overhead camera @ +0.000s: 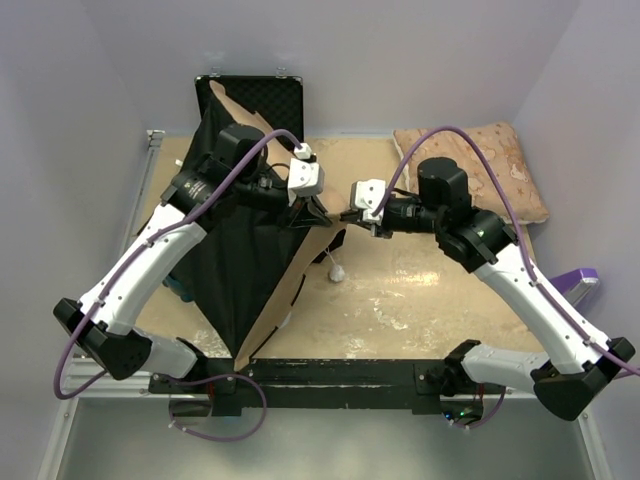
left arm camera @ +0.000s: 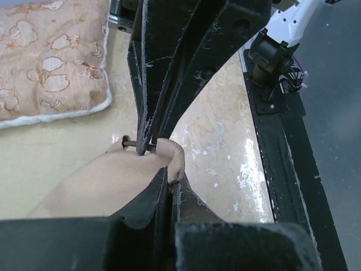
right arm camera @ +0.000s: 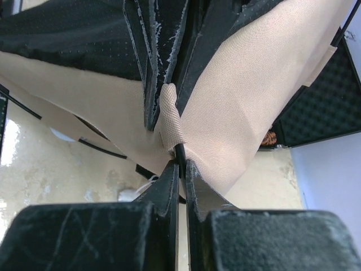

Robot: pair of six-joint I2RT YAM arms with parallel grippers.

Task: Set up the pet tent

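Right wrist: right claw (right arm camera: 179, 165) and left claw (left arm camera: 170, 178) clench the pet tent (right arm camera: 248, 90) at its peak; the left letting go to regrip seems next.

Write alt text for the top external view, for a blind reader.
The left gripper and right gripper meet over mid-table, both shut on one tan tip of the slumped pet tent, its black lining showing. A white pom-pom shows just in front of them; a patterned pillow sits at the back right.
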